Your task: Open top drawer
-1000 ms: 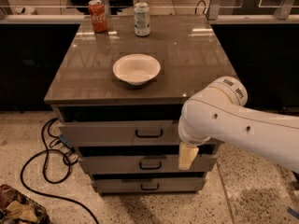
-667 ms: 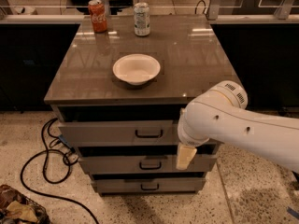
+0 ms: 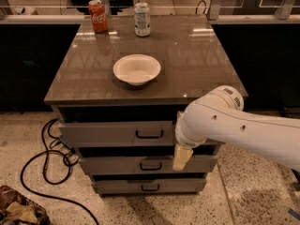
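Note:
The top drawer (image 3: 108,134) is the widest of three grey drawers under the brown tabletop (image 3: 197,64). Its black loop handle (image 3: 149,134) sits mid-front. Its front stands a little forward of the two lower drawers, and a dark opening shows above it. My white arm (image 3: 234,125) comes in from the right and covers the drawer's right end. My gripper (image 3: 182,157) hangs cream-coloured below the arm, in front of the middle drawer (image 3: 122,165). It is to the right of and below the top handle and does not touch it.
A white bowl (image 3: 137,69) sits mid-tabletop. A red cola can (image 3: 98,16) and a pale can (image 3: 142,18) stand at the back. The bottom drawer (image 3: 140,186) is below. Black cables (image 3: 47,149) lie on the speckled floor to the left, with clutter (image 3: 18,210) at the bottom left.
My arm and gripper have shifted slightly to the left and down. The drawers and tabletop objects have not moved.

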Motion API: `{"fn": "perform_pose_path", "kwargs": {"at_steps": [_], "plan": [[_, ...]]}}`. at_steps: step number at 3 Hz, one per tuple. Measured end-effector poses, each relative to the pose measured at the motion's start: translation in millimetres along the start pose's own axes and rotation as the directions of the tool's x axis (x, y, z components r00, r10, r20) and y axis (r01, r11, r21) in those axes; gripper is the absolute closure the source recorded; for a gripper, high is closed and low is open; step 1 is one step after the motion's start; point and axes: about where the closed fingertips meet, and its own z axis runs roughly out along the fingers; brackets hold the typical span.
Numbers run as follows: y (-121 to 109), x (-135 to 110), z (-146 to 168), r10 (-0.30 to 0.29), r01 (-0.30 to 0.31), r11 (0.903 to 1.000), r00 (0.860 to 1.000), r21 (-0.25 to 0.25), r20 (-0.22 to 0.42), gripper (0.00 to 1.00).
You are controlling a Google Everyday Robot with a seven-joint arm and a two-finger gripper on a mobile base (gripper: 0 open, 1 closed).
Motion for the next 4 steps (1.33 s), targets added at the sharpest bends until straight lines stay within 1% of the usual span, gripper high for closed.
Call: {"fn": "perform_pose_path", "kwargs": {"at_steps": [1,2,3,4], "plan": [[-2.4,-4.8,12.4,-0.015,0.016,0.9992,1.000,-0.036,0.010,0.00],[-4.7,-8.8,26.0,-0.038,0.038,0.9958,0.999,-0.083,-0.001,0.18],[-4.1,-9.0,26.5,-0.039,0.039,0.9956,0.999,-0.085,-0.002,0.40],[-4.3,-9.2,25.2,-0.039,0.039,0.9956,0.999,-0.085,-0.002,0.64]]}}
